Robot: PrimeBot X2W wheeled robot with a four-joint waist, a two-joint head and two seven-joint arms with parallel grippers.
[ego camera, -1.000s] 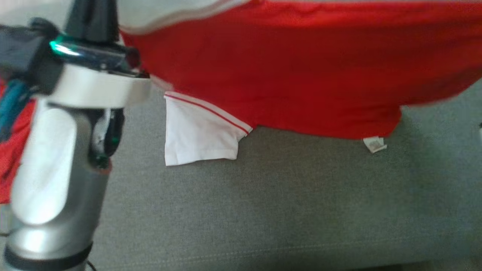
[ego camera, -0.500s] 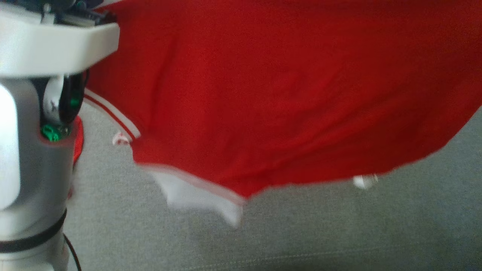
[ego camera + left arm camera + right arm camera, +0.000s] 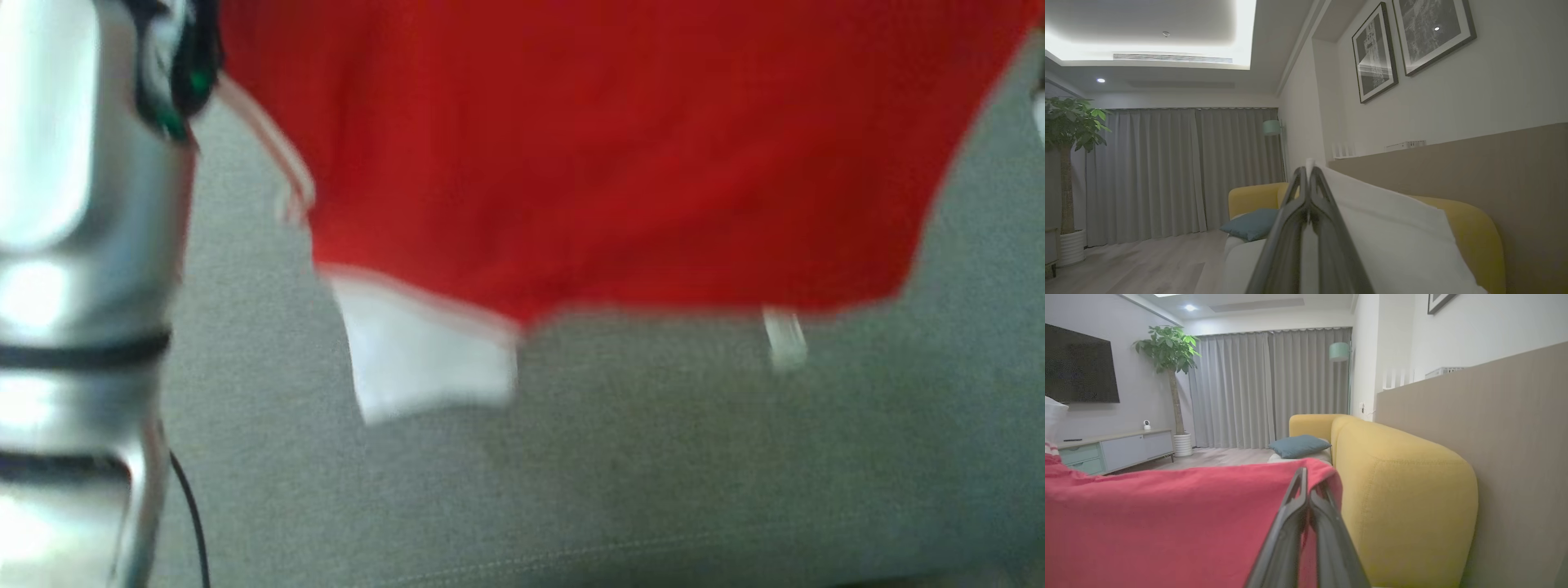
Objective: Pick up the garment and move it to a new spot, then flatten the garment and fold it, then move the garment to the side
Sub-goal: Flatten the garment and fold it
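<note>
**Carrying step, mid-air**

Left claw (image 3: pixel 1307 171) is clamped on white cloth of the garment (image 3: pixel 612 147); right claw (image 3: pixel 1308 488) pinches its red edge. It hangs spread above the grey seat (image 3: pixel 653 474). Likely the carry step; next calls for lowering it flat, grips level.

Cloth count: one red cloth garment (image 3: pixel 612 147), with one white sleeve (image 3: pixel 424 359) and one small white label (image 3: pixel 784 339) in sight; one silver robot arm (image 3: pixel 73 204) beside it. Gripper count: two, the left gripper (image 3: pixel 1308 175) and the right gripper (image 3: pixel 1306 479), each with two dark fingers. Room count: one yellow upholstered sofa (image 3: pixel 1400 490), one blue-grey cushion (image 3: pixel 1298 446), one tall potted green plant (image 3: pixel 1169 349), one floor lamp with a pale green shade (image 3: pixel 1339 351), one dark wall-mounted television (image 3: pixel 1079 365), one low sideboard (image 3: pixel 1118 451), one small white camera (image 3: pixel 1146 424), and two black-framed monochrome pictures (image 3: pixel 1375 53).
</note>
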